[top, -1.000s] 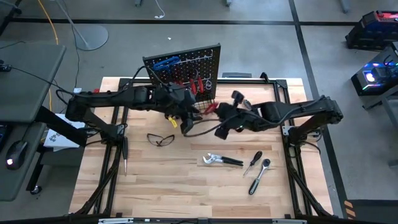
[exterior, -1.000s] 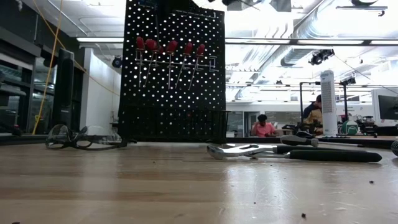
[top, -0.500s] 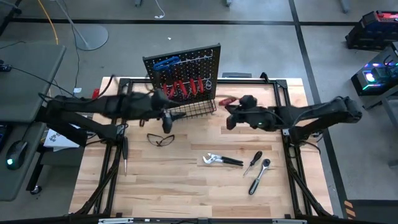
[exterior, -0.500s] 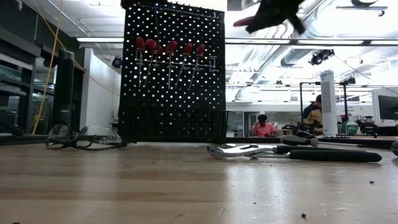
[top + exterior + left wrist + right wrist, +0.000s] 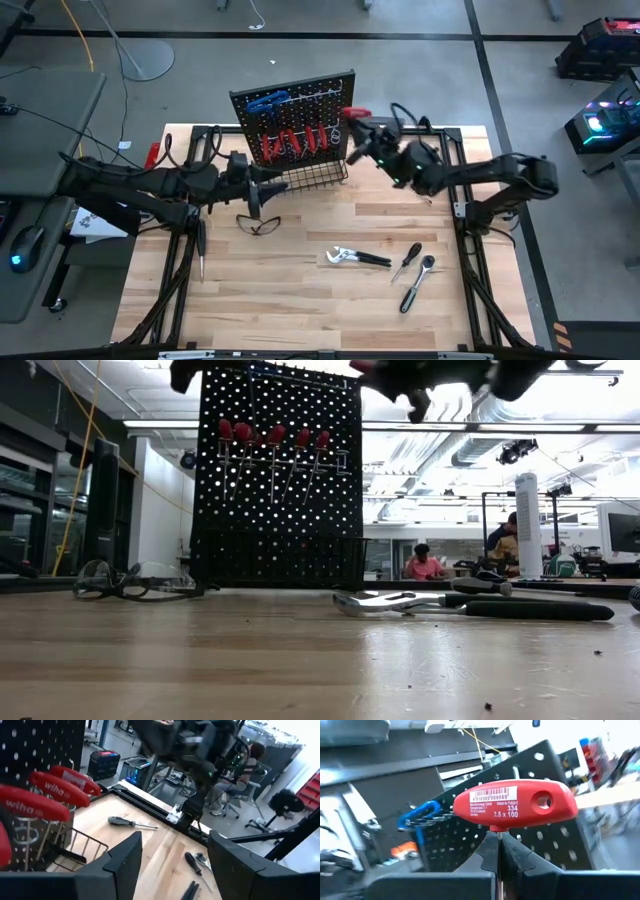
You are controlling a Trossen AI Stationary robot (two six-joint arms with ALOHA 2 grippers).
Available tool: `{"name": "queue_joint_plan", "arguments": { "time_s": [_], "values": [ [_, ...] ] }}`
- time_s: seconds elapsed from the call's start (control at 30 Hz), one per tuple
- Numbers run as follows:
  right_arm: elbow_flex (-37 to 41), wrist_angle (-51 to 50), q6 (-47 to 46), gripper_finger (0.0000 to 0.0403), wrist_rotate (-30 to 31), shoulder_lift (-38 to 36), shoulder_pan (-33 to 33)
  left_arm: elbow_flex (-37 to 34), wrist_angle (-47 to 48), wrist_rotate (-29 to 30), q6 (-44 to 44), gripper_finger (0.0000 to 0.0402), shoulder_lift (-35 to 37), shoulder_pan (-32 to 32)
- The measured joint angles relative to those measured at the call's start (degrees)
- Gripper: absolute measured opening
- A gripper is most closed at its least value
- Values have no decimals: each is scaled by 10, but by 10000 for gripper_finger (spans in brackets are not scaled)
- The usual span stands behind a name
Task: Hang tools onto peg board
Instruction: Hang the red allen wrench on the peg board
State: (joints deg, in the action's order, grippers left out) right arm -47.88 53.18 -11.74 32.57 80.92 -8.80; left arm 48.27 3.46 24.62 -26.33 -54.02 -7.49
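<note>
Right gripper (image 5: 496, 851), beside the peg board (image 5: 300, 105) top corner, pinched a red T-key (image 5: 516, 804) printed "334, 2.5 x 100"; left gripper (image 5: 172, 857) stood spread before "wiha" handles (image 5: 35, 802).

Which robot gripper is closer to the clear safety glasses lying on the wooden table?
The left gripper. It hangs high above the clear safety glasses, in front of the black peg board. The right gripper is up by the board's right edge, holding a red T-handle key.
</note>
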Motion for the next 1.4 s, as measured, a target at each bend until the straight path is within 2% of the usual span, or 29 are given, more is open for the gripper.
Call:
{"name": "queue_joint_plan", "arguments": {
  "time_s": [0.17,0.27,0.47,0.8,1.0,1.2,1.4],
  "values": [
    [-85,-2,90,0,-1,60,-28,0,12,1,46,203,0,-2],
    [-105,-1,119,0,0,79,-39,0,29,1,64,203,1,-6],
    [-110,18,170,0,19,107,-40,0,58,2,113,203,7,-17],
    [-110,127,300,0,56,182,-38,0,77,18,195,203,13,-20],
    [-109,176,337,0,107,218,-37,0,89,18,220,203,15,-21],
    [-109,198,340,0,100,224,-34,0,91,18,228,204,15,-20],
    [-124,244,418,0,132,224,-12,0,90,19,236,204,15,-20]
  ]
}}
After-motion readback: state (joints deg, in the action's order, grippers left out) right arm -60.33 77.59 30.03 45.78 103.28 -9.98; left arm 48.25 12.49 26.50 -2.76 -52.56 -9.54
